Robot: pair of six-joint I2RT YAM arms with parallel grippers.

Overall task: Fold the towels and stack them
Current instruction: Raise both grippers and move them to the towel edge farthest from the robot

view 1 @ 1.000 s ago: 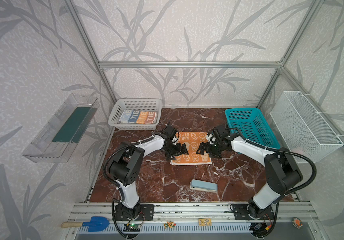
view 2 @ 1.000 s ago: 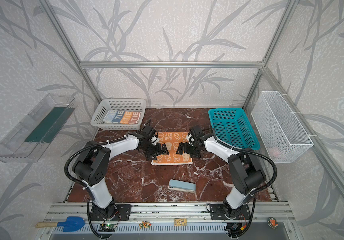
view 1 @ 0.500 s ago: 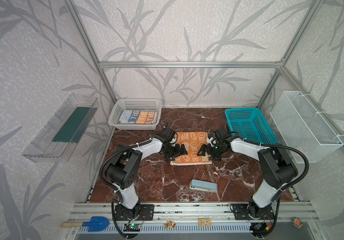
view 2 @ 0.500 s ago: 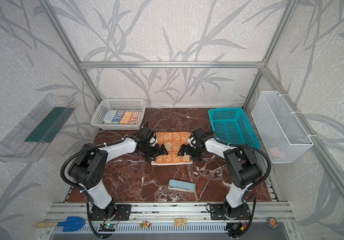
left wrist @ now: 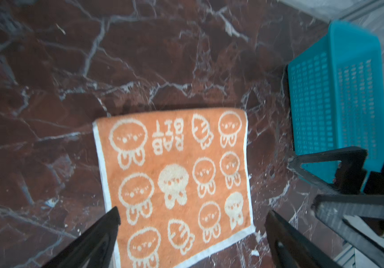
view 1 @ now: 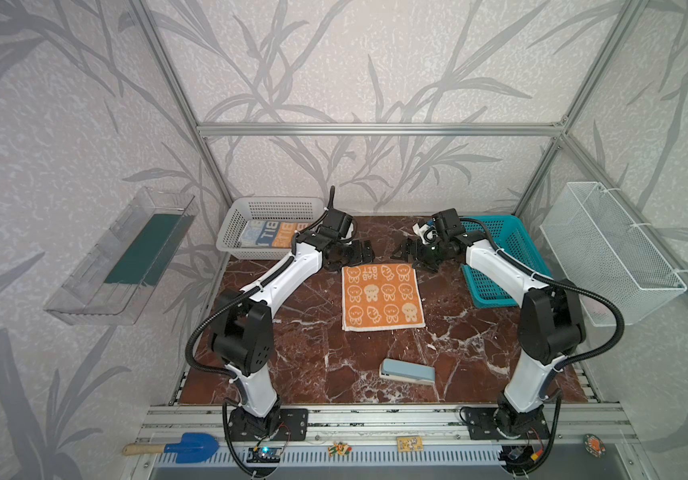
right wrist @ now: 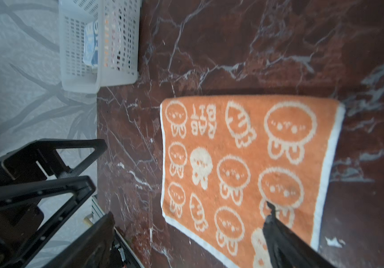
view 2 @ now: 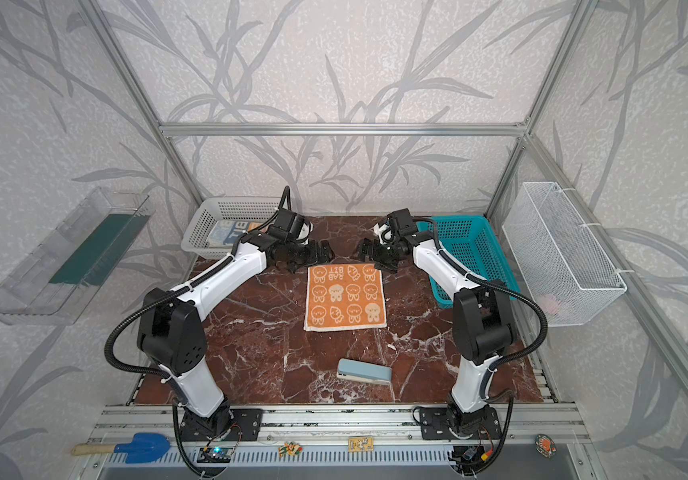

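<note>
Towels like this orange one point(view 1: 381, 297) are light, soft and limp. It lies flat on the marble surface point(view 1: 313, 353), about the middle, between the two arms and well apart from the pale blue block point(view 1: 406, 371) nearer the front. A white border runs down both sides and along the near edge. The far edge shows none and looks rounded, so I'd judge that edge a fold and the cloth doubled. A blue-and-orange lettered towel point(view 1: 269, 239) lies in the white basket point(view 1: 225, 232) at the back left; whether another sits under it I cannot tell.

Both hands are spread wide and hold nothing. The left hand point(view 1: 365, 253) hangs just beyond the far left corner of the orange towel and the right hand point(view 1: 406, 251) just beyond the far right corner, beside the teal basket point(view 1: 496, 286). Neither seems to touch the cloth.

Nothing here can break, and the terry pile should not slip once pinched. The trouble is how thin it lies on the hard surface: a finger has to get under an edge. Corners are the place to take hold, one per hand, catching both layers so the lower one isn't left behind. Lifted anywhere else it will sag and crumple
</note>
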